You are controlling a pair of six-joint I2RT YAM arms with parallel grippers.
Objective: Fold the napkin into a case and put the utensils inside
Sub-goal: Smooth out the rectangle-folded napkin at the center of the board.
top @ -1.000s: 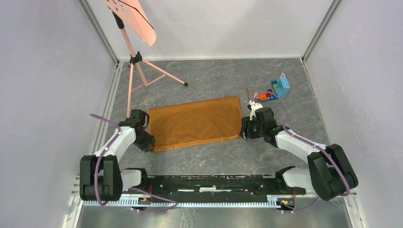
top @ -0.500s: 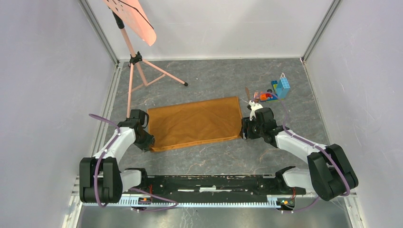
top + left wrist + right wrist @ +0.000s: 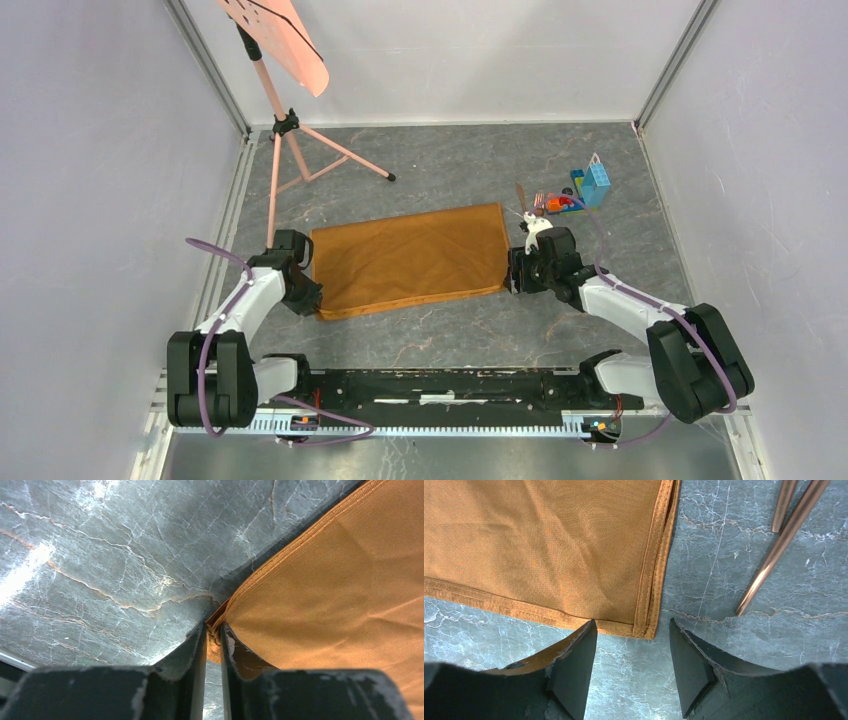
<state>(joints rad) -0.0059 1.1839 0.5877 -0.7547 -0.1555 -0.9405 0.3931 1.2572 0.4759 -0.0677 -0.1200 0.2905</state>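
The orange-brown napkin (image 3: 410, 257) lies folded as a flat rectangle in the middle of the table. My left gripper (image 3: 312, 300) is shut on its near left corner (image 3: 220, 625), the cloth pinched between the fingers. My right gripper (image 3: 512, 280) is open just above the table at the near right corner (image 3: 644, 625), with that corner between the fingers. The two slim reddish-brown utensils (image 3: 528, 204) lie just past the napkin's far right corner. Their handle ends show in the right wrist view (image 3: 774, 545).
A pile of colourful toy bricks (image 3: 585, 188) sits to the right of the utensils. A pink tripod stand (image 3: 290, 140) with a salmon sheet (image 3: 280, 35) stands at the back left. Grey walls close in the table on three sides.
My left gripper has closed further on the napkin corner. The napkin and the right arm look unchanged.
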